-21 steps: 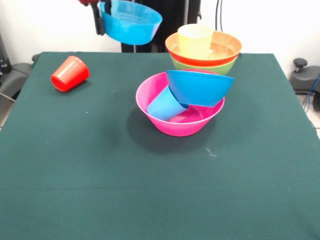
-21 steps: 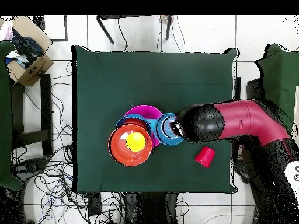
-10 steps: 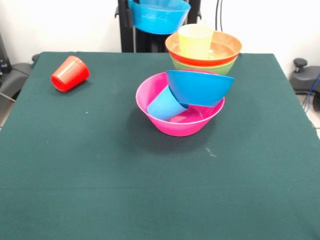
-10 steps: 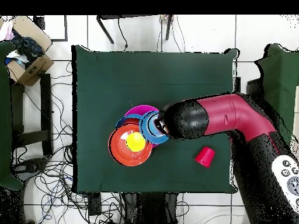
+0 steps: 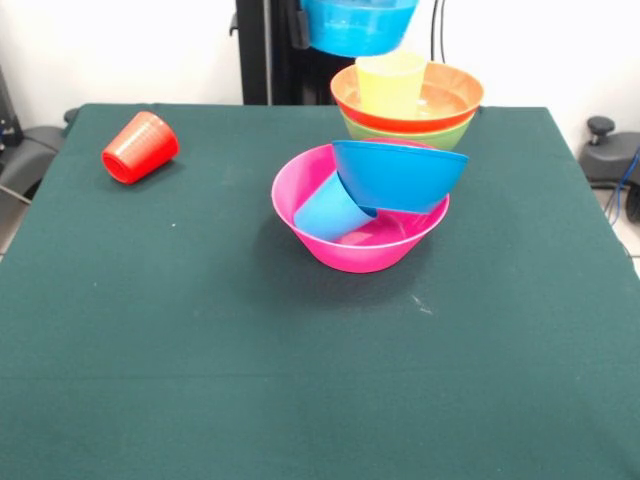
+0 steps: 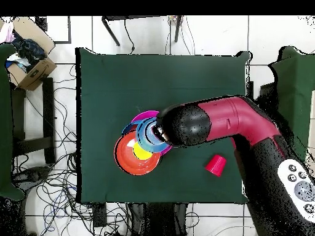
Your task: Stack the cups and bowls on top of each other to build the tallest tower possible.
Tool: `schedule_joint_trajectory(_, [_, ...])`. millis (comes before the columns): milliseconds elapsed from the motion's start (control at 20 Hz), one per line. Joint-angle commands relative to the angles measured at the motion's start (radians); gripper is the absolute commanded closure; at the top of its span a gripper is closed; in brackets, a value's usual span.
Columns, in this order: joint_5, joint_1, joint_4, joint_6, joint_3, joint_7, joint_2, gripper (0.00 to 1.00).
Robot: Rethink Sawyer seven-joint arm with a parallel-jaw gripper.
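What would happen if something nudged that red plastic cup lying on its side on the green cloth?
The red plastic tapered cup would probably roll, since it lies on its round side. Being tapered, it would likely curve rather than run straight. The green cloth may slow it.

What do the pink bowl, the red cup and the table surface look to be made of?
The pink bowl looks like glossy moulded plastic: bright highlights on its rim and inner wall. The red cup, lying on its side, seems the same plastic, smooth with faint ridges at its mouth. The table appears covered in matte dark green cloth, no shine, though the weave is not discernible.
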Motion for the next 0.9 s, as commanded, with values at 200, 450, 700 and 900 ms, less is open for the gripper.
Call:
schedule_joint_trajectory(200, [0.024, 0.033, 0.093, -0.023, 0.036, -0.072, 0.063, 1.0])
schedule_joint_trajectory(450, [0.005, 0.045, 0.092, -0.108, 0.018, -0.025, 0.108, 1.0])
schedule_joint_trajectory(700, [-0.015, 0.048, 0.092, -0.149, 0.004, -0.014, 0.124, 1.0])
schedule_joint_trajectory(900, [-0.04, 0.053, 0.089, -0.186, -0.012, -0.015, 0.154, 1.0])
